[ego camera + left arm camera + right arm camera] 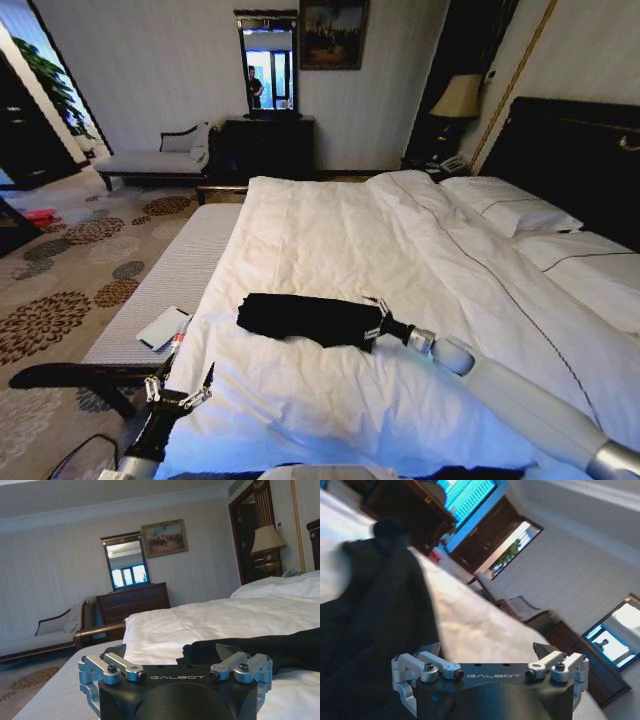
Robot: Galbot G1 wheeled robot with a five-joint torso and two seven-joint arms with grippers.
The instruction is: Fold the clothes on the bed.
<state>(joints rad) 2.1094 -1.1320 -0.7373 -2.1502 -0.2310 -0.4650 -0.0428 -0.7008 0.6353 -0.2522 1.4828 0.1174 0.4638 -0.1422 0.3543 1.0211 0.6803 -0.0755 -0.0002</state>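
Metal-fingered, the right hand (374, 322) lies at the end of the black clothes (305, 318) nearer the headboard, its fingers spread with nothing between them, the fabric just beside and partly under them. In the right wrist view the clothes (375, 615) fall dark along one side of the hand (487, 652). The left hand (180, 385) hangs off the foot-side edge of the bed (330, 230), well apart from the clothes, its fingers also spread wide and empty. The clothes lie as a compact dark bundle on the white duvet (340, 400), near the bed's foot edge. Beside the bed stands a grey bench (185, 270) with a white flat object (163, 328) on it.
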